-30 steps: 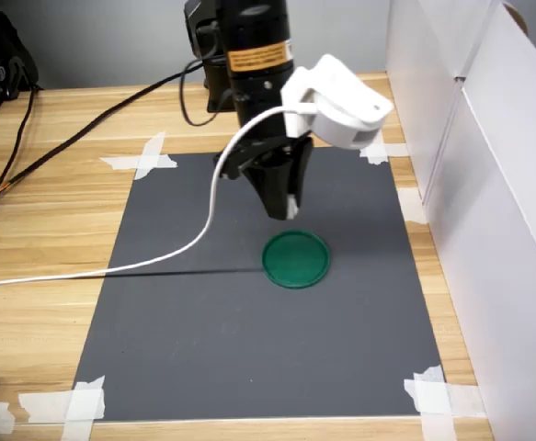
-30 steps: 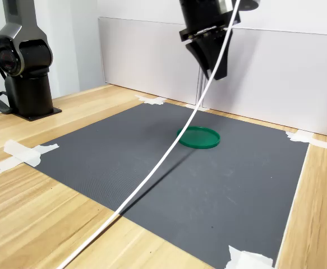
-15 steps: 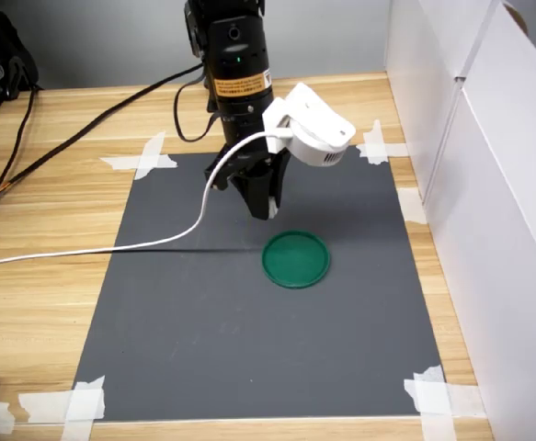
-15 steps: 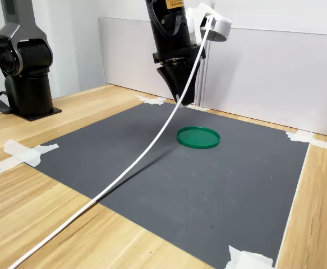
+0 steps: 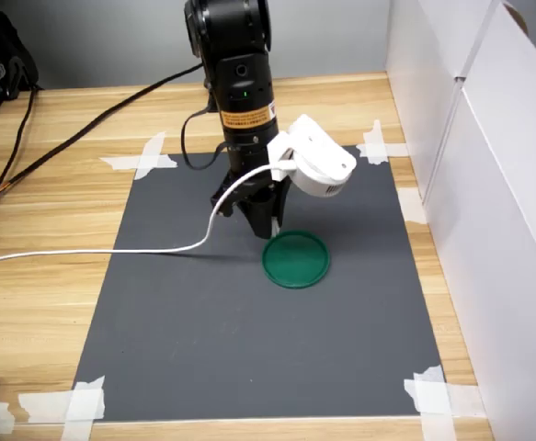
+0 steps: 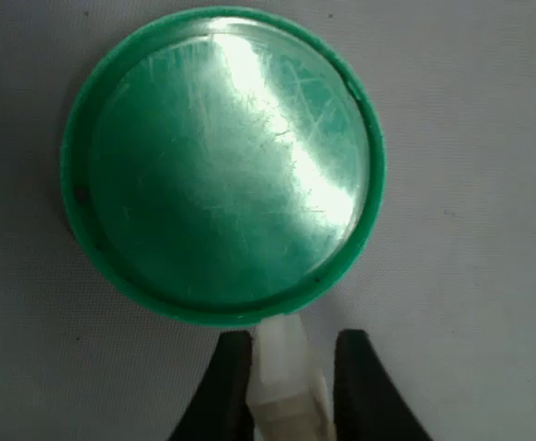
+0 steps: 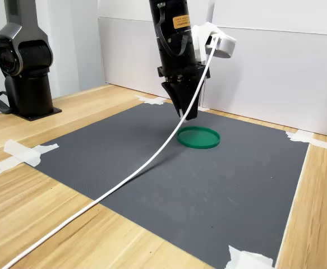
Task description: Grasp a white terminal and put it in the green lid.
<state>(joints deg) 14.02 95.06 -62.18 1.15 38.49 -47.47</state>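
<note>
The black two-fingered claw (image 6: pixel 290 386) is clenched on the tiny white plastic rectangular terminal (image 6: pixel 284 372), held just above the rim of the flat round dark-green plastic lid (image 6: pixel 222 165), which lies on the dark grey mat (image 5: pixel 249 331) taped to the wooden worktop (image 5: pixel 47 211), nearer the mat's far edge.

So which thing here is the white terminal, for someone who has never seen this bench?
Find the dark grey mat taped to the wooden table, then the round green plastic lid on it. Beside its rim, the black gripper pinches a tiny white plastic block, the terminal.
</note>
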